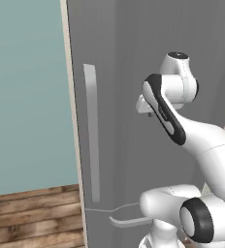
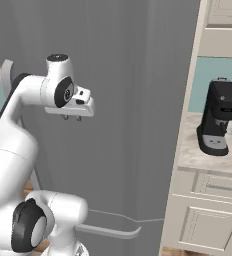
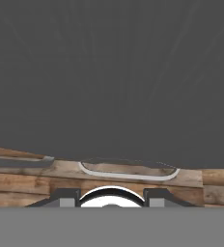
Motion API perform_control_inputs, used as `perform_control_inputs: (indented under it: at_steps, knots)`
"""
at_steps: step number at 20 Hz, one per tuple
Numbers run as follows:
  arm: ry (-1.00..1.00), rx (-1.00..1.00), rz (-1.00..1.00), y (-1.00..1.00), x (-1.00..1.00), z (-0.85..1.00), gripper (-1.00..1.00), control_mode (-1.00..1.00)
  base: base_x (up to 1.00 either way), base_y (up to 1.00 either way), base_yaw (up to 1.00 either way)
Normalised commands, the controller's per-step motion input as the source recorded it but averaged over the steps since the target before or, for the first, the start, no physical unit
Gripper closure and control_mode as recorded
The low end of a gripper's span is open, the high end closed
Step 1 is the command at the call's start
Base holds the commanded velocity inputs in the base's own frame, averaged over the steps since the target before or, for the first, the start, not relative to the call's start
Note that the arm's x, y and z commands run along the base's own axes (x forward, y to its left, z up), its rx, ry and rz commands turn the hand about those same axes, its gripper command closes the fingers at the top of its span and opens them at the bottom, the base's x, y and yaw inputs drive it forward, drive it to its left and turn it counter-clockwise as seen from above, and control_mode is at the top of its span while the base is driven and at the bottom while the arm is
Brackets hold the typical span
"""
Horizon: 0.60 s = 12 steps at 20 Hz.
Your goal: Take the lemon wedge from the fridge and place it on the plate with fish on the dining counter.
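White arm segments crowd the foreground of both base views, and beyond them the pincer (image 2: 72, 118) hangs fingers-down in front of the fridge (image 1: 134, 58), touching nothing; its fingers stand apart. That grey fridge is closed, its door blocking whatever is inside, with the long pale handle (image 1: 91, 133) well to the left of the pincer. A black coffee machine (image 2: 218, 117) stands on the pale tabletop (image 2: 198, 157) to the right, above cream cabinets (image 2: 205, 217). Wooden floor (image 1: 32, 218) runs below the teal wall (image 1: 27, 92).
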Motion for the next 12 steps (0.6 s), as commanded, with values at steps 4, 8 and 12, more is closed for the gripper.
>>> perform_control_inputs:
  at_steps: [4, 8, 12]
  knots:
    - [0.0, -0.03, 0.02, 0.08, -0.06, 0.0, -1.0, -1.0, 0.0, 0.0, 0.0]
    - [0.0, 0.0, 0.0, 0.05, -0.02, 0.0, -1.0, -1.0, 0.0, 0.0, 0.0]
    - [-0.01, -0.12, -0.04, 0.99, -0.16, -0.05, -1.0, -1.0, 0.0, 0.0, 0.0]
